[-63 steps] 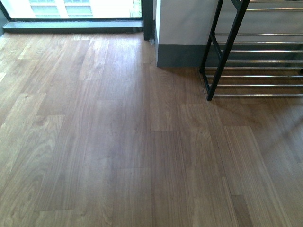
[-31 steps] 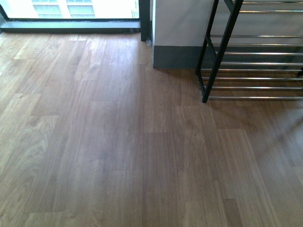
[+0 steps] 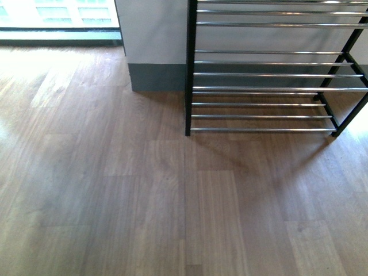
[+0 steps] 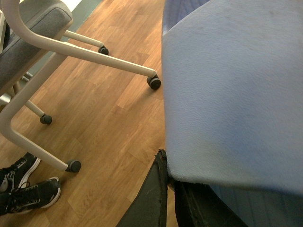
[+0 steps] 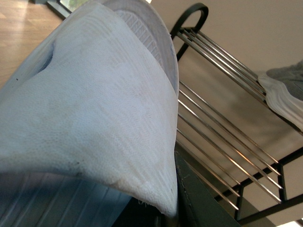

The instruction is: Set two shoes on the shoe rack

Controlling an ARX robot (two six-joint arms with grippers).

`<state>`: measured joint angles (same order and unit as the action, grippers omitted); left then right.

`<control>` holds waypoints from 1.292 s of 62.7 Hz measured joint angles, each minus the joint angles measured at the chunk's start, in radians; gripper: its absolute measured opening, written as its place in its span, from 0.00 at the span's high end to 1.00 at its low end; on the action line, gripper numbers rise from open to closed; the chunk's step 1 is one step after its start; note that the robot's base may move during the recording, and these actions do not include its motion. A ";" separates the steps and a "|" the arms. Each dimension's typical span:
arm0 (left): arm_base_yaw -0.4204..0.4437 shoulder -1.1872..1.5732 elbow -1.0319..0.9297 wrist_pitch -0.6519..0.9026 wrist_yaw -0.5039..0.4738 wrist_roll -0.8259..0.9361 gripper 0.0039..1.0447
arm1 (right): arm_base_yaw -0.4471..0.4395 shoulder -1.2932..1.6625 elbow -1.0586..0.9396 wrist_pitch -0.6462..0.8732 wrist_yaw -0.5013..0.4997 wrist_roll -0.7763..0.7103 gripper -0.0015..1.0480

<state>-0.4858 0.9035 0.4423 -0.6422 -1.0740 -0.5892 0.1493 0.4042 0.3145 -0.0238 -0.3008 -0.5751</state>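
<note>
We've left jaws clamped on slide (image 4: pixel 232 94), right jaws on 2nd slide (image 5: pixel 94 118). Rack (image 3: pixel 188 69) lies ahead-right, so right arm's nearer; we'd shelve that 1 first.

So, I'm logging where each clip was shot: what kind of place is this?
Likely an indoor office or lab corner: wood-plank floor, a chrome-rod shoe rack by the wall, and a castered chair.

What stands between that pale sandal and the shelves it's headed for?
Nothing visible: only open air shows between the sandal and the shoe rack. A grey sneaker sits on one shelf, well apart.
</note>
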 joint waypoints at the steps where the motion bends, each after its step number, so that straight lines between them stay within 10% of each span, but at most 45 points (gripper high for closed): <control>1: 0.000 0.000 0.000 0.000 -0.001 0.000 0.99 | 0.000 0.000 0.000 0.000 0.000 0.000 0.99; 81: -0.002 0.002 0.000 0.000 -0.003 -0.002 0.99 | 0.000 0.001 -0.002 -0.002 0.000 0.003 0.99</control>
<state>-0.4873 0.9051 0.4423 -0.6422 -1.0775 -0.5911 0.1490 0.4049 0.3122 -0.0257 -0.3004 -0.5720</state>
